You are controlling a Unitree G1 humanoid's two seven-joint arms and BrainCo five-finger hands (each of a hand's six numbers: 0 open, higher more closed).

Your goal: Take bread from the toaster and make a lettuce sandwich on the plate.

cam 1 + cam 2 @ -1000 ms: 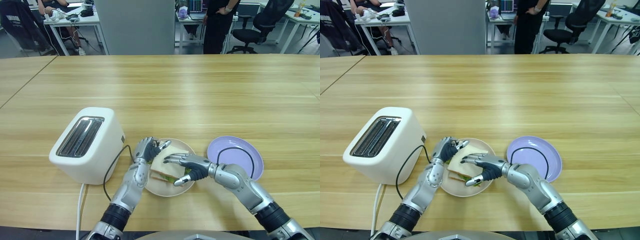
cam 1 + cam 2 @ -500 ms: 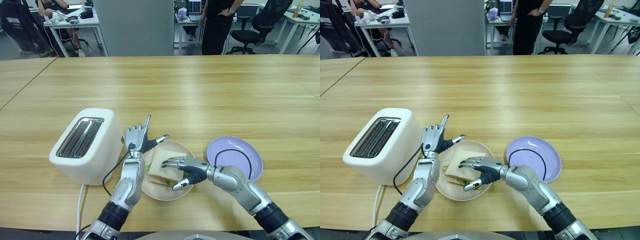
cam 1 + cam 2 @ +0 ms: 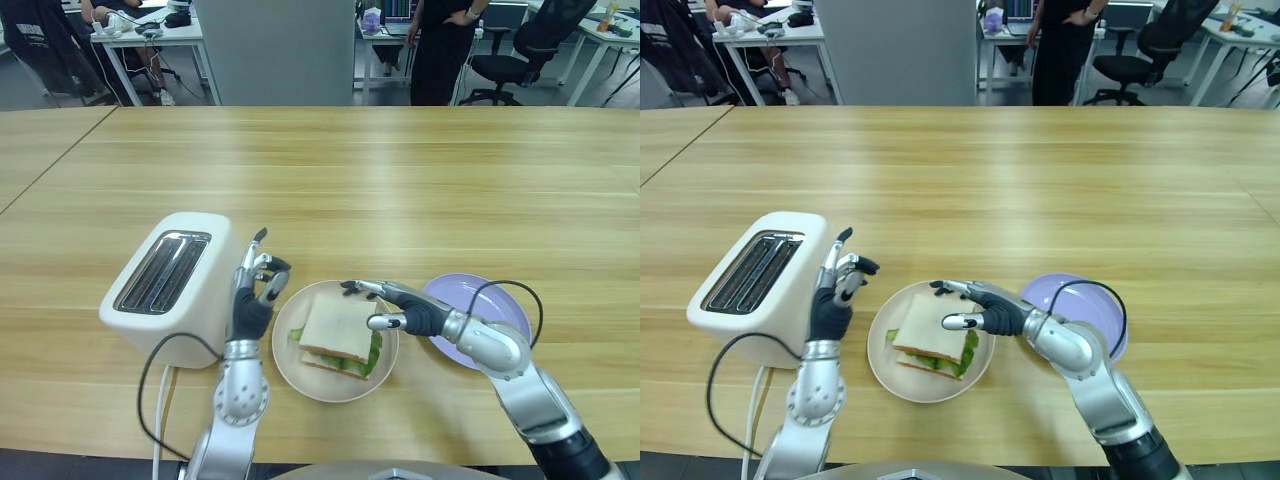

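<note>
A sandwich (image 3: 337,333) of two bread slices with green lettuce between them lies on the beige plate (image 3: 289,356) near the table's front edge. The white toaster (image 3: 168,284) stands to the left, its slots showing no bread. My left hand (image 3: 252,290) is raised between toaster and plate, palm up-right, fingers loosely spread, holding nothing. My right hand (image 3: 395,305) hovers at the plate's right rim, just above the sandwich's right edge, fingers extended and holding nothing.
A purple plate (image 3: 500,310) lies right of the beige one, partly behind my right forearm. The toaster's white cord trails toward the front edge. The wide wooden table (image 3: 350,180) stretches beyond. Desks, chairs and people fill the room behind.
Both hands have drawn away from the sandwich: the left rose and shifted left toward the toaster, the right lifted and pulled right to the plate's rim. The camera view barely shifted.
</note>
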